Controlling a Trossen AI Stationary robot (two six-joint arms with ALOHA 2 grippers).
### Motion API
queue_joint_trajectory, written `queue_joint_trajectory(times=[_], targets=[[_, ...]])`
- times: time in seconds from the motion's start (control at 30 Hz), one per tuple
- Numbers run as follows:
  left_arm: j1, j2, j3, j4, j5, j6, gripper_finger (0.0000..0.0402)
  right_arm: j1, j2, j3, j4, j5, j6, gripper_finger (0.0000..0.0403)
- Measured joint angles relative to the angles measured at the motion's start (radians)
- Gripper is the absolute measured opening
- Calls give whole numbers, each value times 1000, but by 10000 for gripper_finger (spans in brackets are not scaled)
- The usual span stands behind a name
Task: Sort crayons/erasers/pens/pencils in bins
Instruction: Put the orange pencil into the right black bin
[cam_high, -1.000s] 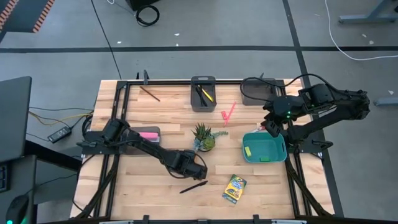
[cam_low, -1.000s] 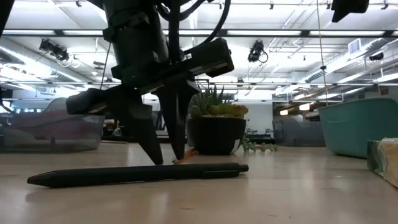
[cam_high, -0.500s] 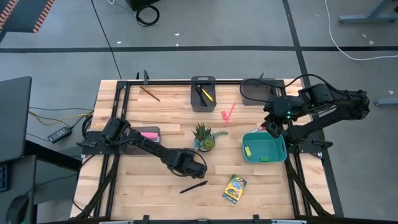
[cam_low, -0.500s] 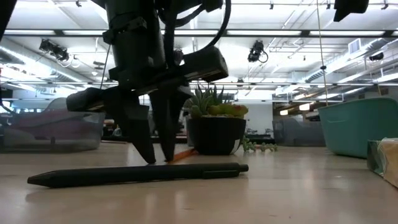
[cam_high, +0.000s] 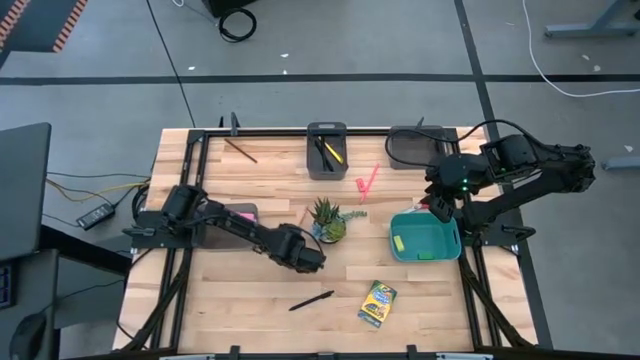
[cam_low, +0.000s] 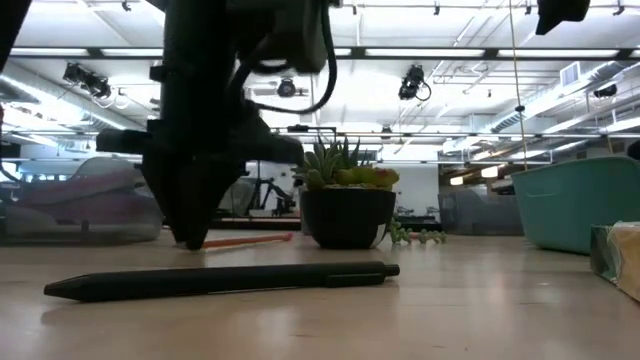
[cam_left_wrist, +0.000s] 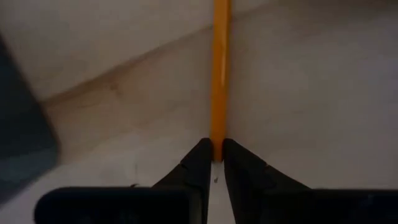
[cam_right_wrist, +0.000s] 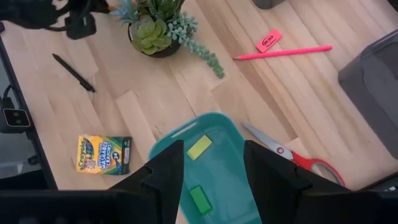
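Observation:
My left gripper (cam_high: 300, 256) stands just left of the potted plant (cam_high: 326, 220), shut on a thin orange pencil (cam_left_wrist: 219, 74). In the low view (cam_low: 190, 238) the pencil (cam_low: 248, 240) reaches out to the right of it, close to the table. A black pen (cam_high: 312, 299) and the yellow-and-green crayon box (cam_high: 377, 303) lie flat nearer the front edge. My right gripper (cam_right_wrist: 214, 180) hangs open and empty over the teal bin (cam_high: 424, 237), which holds a yellow eraser (cam_right_wrist: 199, 147) and a green eraser (cam_right_wrist: 199, 199). My left gripper pinches one end of the orange pencil (cam_left_wrist: 217, 134) between its two fingertips. The fingers come from above, pointing down, and lie across the pencil. The pencil stretches away from them nearly level; whether it is clear of the table I cannot tell.
A dark grey bin (cam_high: 326, 150) with pens stands at the far middle, a grey bin (cam_high: 410, 148) at the far right, and another grey bin (cam_high: 232, 216) with a pink bar at the left. A pink pencil (cam_right_wrist: 283, 52), a pink eraser (cam_right_wrist: 268, 40) and scissors (cam_right_wrist: 292, 155) lie near the teal bin.
My left gripper has moved away from the black pen, toward the table's far and left edges, and its fingers have shut on the orange pencil. The pencil has turned and now points out to the right in the low view. The black pen has stayed where it was.

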Motion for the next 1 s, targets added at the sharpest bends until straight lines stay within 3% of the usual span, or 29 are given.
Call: queue_joint_trajectory(times=[0.37, 0.77, 1.0], targets=[[8, -11, 4, -62, 57, 83, 62, 0, 0, 0, -4, 0, 0, 172], [5, -55, 7, -66, 37, 78, 15, 0, 0, 0, -3, 0, -6, 172], [5, -54, 8, -70, 37, 110, 63, 0, 0, 0, -2, 0, -3, 172]])
